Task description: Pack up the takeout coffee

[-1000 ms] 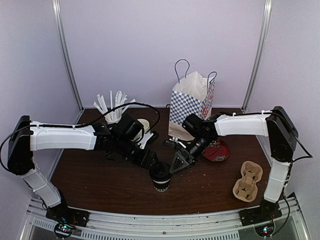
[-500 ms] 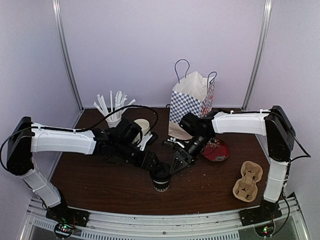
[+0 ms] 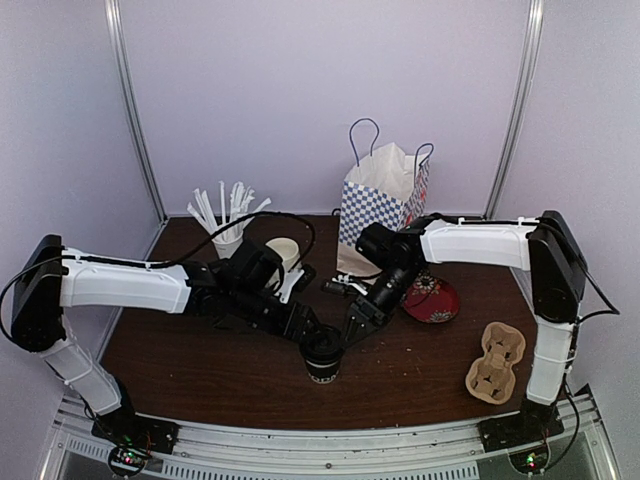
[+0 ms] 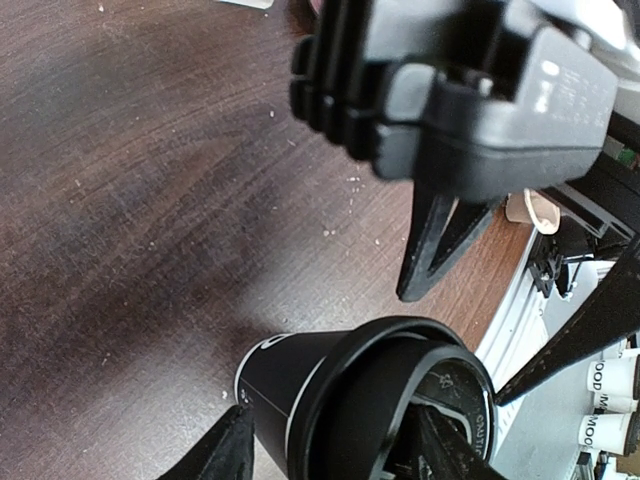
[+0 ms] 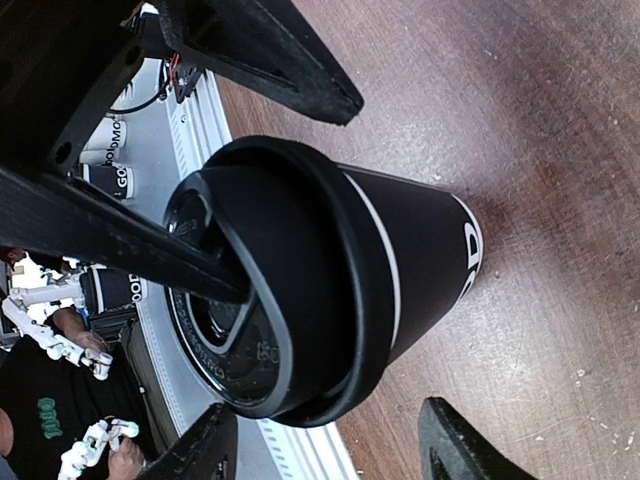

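Note:
The takeout coffee (image 3: 322,356), a black paper cup with a black lid, stands upright on the brown table near the front middle. My left gripper (image 3: 311,328) reaches over it from the left. In the left wrist view the cup (image 4: 290,385) sits between the fingers, and the left gripper (image 4: 335,452) is open. One finger (image 5: 120,240) rests across the lid top; the other hangs just clear of the cup's side. My right gripper (image 3: 352,328) comes in from the right. It stands open (image 5: 325,455), its fingers wide on either side of the cup (image 5: 400,250) without touching it.
A blue-checked paper bag (image 3: 385,205) stands at the back. A cup of white straws (image 3: 228,225) and a cream mug (image 3: 285,252) are back left. A red disc (image 3: 432,300) lies under the right arm. A cardboard cup carrier (image 3: 497,362) lies front right.
The right gripper's jaws have widened around the cup and its wrist has shifted slightly left and back. The left arm has edged a little; the cup has not moved.

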`<state>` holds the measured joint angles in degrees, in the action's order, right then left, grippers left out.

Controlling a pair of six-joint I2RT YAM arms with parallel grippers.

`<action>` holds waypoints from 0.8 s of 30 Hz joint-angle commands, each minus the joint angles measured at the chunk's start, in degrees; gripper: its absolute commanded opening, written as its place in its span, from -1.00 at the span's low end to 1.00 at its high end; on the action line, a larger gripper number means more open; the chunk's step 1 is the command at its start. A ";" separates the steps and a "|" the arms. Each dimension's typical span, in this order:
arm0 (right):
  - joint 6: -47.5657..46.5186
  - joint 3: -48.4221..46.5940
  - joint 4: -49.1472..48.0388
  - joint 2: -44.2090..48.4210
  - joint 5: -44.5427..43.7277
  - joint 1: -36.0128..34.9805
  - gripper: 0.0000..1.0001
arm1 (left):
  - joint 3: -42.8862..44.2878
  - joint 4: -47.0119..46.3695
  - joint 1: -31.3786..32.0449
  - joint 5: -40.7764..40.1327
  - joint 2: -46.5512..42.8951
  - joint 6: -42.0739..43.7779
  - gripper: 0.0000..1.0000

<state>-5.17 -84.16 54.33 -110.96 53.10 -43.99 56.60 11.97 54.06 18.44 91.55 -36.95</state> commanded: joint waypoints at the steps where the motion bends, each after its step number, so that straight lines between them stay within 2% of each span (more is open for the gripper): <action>1: -4.05 -0.35 -2.17 -0.67 -11.01 -0.22 0.40 | -4.08 8.93 1.13 -4.96 2.86 0.13 0.09; 4: -6.00 -0.68 -0.79 1.71 -13.51 -0.18 0.55 | -3.80 8.91 1.11 -5.14 2.68 0.05 0.09; 7: -6.11 0.06 -0.85 3.84 -14.27 -0.81 0.94 | -3.61 8.94 1.13 -5.31 2.67 0.06 0.09; 8: -6.60 0.05 -0.76 4.74 -15.93 -1.55 0.98 | -3.60 8.93 1.11 -5.26 2.67 -0.04 0.09; 11: -7.59 0.29 -1.16 6.28 -22.87 -4.64 0.99 | -3.52 8.89 1.08 -4.95 2.74 -0.27 0.09; 15: -6.96 -1.18 -1.56 5.68 -25.60 -7.84 0.99 | -3.34 8.99 1.07 -4.99 3.02 -0.30 0.09; 24: -4.97 -4.66 -2.52 3.59 -21.16 -8.88 0.99 | -3.51 9.04 1.11 -4.94 3.19 -0.47 0.10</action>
<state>-11.53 -86.98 53.43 -106.24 31.27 -52.66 56.25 11.40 54.43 17.56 91.22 -37.95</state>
